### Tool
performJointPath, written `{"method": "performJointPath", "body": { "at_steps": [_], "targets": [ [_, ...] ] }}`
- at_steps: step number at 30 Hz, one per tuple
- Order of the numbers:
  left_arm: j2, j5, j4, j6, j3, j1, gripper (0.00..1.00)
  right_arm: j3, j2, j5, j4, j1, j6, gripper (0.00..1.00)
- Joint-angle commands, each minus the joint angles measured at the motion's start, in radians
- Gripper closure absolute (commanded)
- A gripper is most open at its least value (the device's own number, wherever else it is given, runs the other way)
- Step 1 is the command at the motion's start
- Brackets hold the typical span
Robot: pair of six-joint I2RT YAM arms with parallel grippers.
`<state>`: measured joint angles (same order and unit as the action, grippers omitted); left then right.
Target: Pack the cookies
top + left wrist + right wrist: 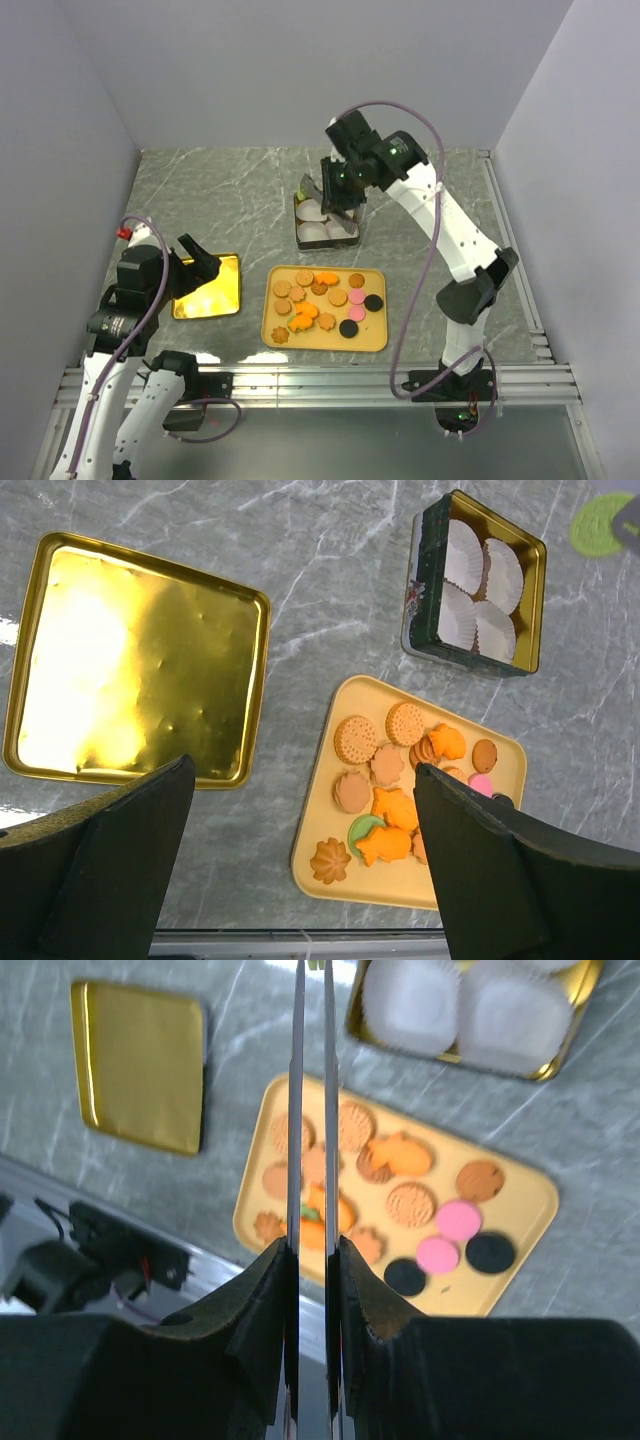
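Jaws of right gripper (314,980) pinch a green cookie (600,525) over the far tin's (418,610) left rim. Left gripper (300,770) gapes idle, near-left. Best to lower it into a paper cup (500,575) and release softly. Other cookies (355,738) wait on near tray (378,335).

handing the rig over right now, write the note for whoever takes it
Left gripper: open, empty, hovering over the gold lid.
Right gripper: apparently shut on a green cookie, held close beside the tin.
Tin is open; the four white paper cups that show look empty.
Done: lid off, one cookie lifted.
Left: put it in a cup, then move the other cookies, all on the tray, into the tin.
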<state>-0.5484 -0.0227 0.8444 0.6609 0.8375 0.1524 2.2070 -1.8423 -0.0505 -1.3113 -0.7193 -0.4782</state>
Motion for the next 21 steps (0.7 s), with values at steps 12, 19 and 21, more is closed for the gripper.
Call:
{"method": "performJointPath", "body": {
  "at_steps": [12, 19, 21],
  "targets": [
    [-0.041, 0.015, -0.031, -0.034, -0.005, 0.038, 0.04, 0.1, -0.173, -0.1, 0.124, 0.147, 0.044, 0.84],
    [-0.054, 0.015, -0.027, -0.032, -0.005, 0.064, 0.05, 0.02, -0.216, -0.068, 0.198, 0.15, 0.03, 0.84],
    [-0.054, 0.015, -0.025, -0.029, -0.002, 0.073, 0.06, -0.01, -0.224, -0.066, 0.221, 0.152, 0.029, 0.84]
  ]
}}
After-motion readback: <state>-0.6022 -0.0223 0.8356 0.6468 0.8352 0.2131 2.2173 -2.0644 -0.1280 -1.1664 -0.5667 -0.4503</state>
